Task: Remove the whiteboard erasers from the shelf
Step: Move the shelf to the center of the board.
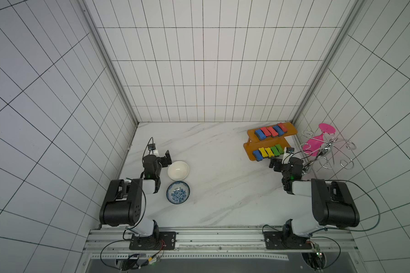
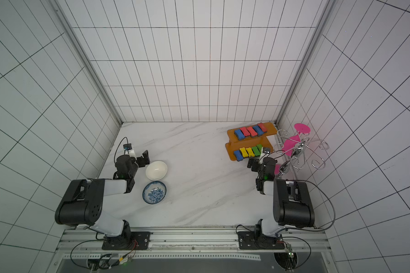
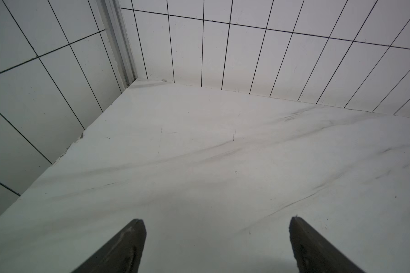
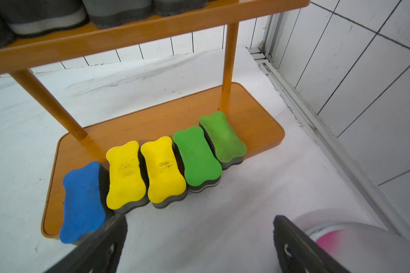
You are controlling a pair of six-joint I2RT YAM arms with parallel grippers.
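Note:
The orange two-tier shelf stands at the back right of the table. Its top board carries a row of blue and red whiteboard erasers. Along the front edge of the lower board lie a blue eraser, two yellow ones and two green ones. My right gripper is open and empty, low over the table just in front of that row; one fingertip sits close beside the blue eraser. My left gripper is open and empty over bare table at the far left.
A white bowl and a blue-patterned bowl sit beside the left arm. A chrome wire rack with pink goblets stands against the right wall, close to the right arm and the shelf. Tiled walls enclose three sides.

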